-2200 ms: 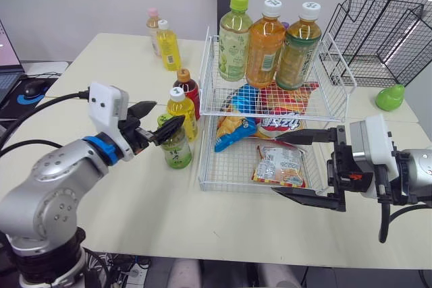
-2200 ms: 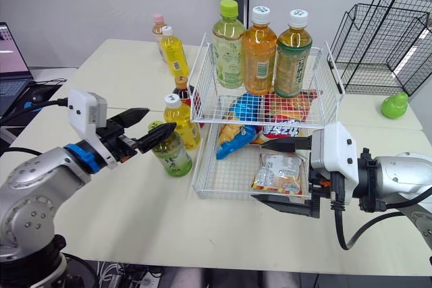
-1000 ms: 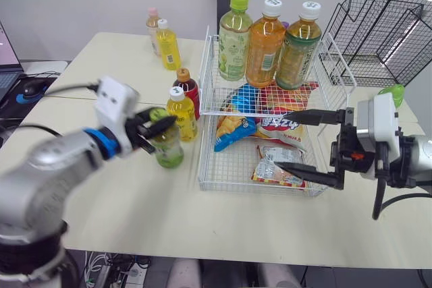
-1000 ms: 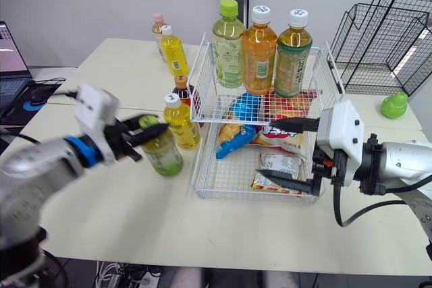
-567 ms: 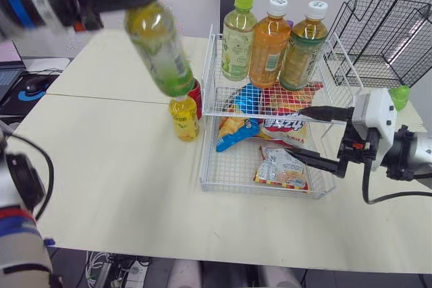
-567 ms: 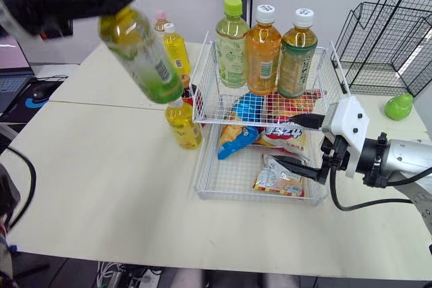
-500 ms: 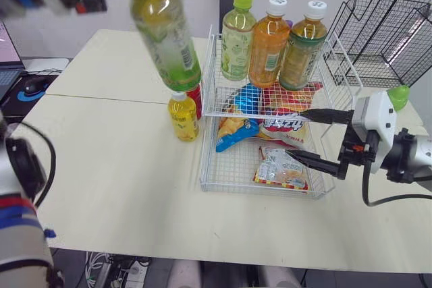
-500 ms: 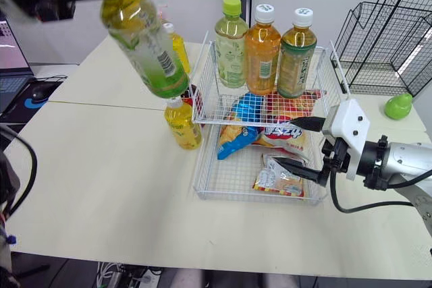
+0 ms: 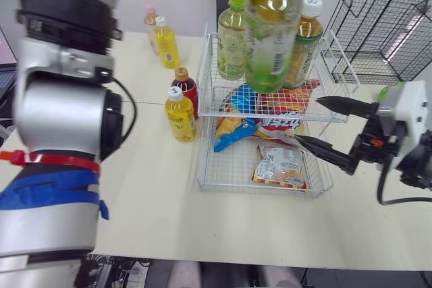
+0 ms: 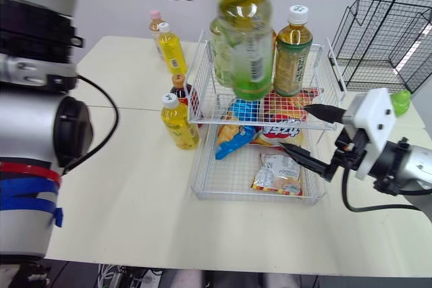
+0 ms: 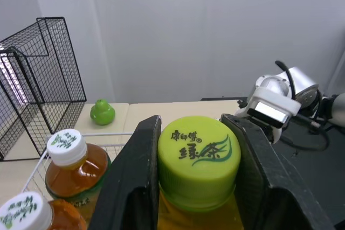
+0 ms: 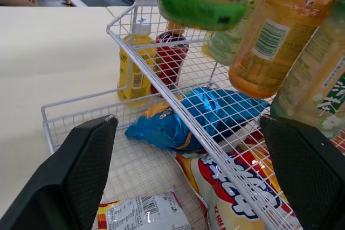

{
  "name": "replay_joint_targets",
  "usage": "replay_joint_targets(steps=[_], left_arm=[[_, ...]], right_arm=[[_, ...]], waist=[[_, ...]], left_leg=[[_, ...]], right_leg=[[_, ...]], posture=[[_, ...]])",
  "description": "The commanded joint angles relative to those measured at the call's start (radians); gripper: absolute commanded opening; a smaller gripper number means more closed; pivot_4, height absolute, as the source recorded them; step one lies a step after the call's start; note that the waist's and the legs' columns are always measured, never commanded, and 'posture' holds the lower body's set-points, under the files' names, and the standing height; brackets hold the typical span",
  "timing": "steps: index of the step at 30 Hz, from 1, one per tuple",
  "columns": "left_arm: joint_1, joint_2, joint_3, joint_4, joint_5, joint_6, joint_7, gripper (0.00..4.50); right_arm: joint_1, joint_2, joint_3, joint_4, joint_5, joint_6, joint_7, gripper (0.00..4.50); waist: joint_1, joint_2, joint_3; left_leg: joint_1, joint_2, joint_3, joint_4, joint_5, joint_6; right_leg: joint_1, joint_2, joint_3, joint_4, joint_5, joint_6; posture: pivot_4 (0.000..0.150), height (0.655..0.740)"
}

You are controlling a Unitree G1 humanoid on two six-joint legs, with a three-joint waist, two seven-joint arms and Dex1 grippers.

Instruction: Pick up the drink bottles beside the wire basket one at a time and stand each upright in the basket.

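- Overhead, the left tool (image 11: 194,133) is clamped on the green cap (image 11: 198,160) of a green-tea bottle (image 9: 268,38), one black finger on each side of the cap.
- That bottle hangs roughly upright over the upper tier of the wire basket (image 9: 226,166). In the right wrist view its base is off the wire floor, near the tier's front rim.
- Behind it in the upper tier stand a pale bottle with a green cap (image 9: 233,38), an orange bottle (image 12: 269,36) and a white-capped bottle with a green label (image 10: 291,52).
- On the tabletop (image 9: 135,187), just beside the basket's left wall, stand a yellow bottle (image 9: 181,114) and a dark red bottle (image 9: 185,85), touching or nearly touching each other.
- Farther back on the left stand another yellow bottle (image 9: 167,44) and a pink-capped one (image 9: 152,21).
- The lower tier holds a blue snack bag (image 9: 236,126), a red-and-white bag (image 9: 280,123) and a small packet (image 9: 280,166).
- The right tool (image 9: 308,119) is spread wide and holds nothing. It sits at the basket's right front corner, with the upper finger near the upper tier's rim and the lower finger over the lower tier.
- Black wire racks (image 9: 391,25) stand at the far right of the tabletop, with a green pear-shaped thing (image 10: 399,101) near them.
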Motion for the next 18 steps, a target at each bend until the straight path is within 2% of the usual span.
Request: replay_joint_targets(steps=[1, 4, 10, 18], left_arm=[[0.007, -0.051, 0.024, 0.032, 0.044, -0.092, 0.011, 1.36], [0.027, -0.125, 0.022, 0.083, 0.09, -0.169, 0.032, 1.36], [0.04, -0.245, 0.027, 0.203, 0.176, -0.288, 0.072, 1.36], [0.011, -0.304, 0.041, 0.333, 0.255, -0.383, 0.083, 1.36]], right_arm=[[0.102, -0.045, -0.357, -0.053, 0.16, 0.058, 0.057, 4.5], [0.161, -0.059, -0.426, -0.068, 0.219, 0.059, 0.039, 4.5], [0.221, -0.075, -0.464, -0.088, 0.277, 0.037, -0.012, 4.5], [0.254, -0.09, -0.452, -0.099, 0.283, 0.007, -0.038, 4.5]], waist=[[0.003, 0.002, 0.0], [0.0, 0.001, 0.0], [-0.009, 0.002, 0.0], [-0.006, 0.002, 0.0]], left_leg=[[-0.001, -0.001, -0.001, 0.0, 0.0, 0.0], [-0.002, 0.0, -0.002, 0.001, 0.0, 0.0], [-0.003, -0.001, -0.001, 0.002, 0.0, 0.0], [-0.003, -0.001, -0.002, 0.002, 0.0, 0.0]], right_leg=[[-0.001, 0.0, 0.0, 0.0, 0.0, 0.001], [-0.001, 0.0, 0.0, 0.0, 0.0, 0.001], [-0.002, 0.0, 0.001, 0.001, 0.0, 0.001], [-0.001, 0.001, 0.0, 0.001, -0.001, 0.001]], posture=[[0.15, 0.73], [0.15, 0.73], [0.15, 0.73], [0.15, 0.73]])
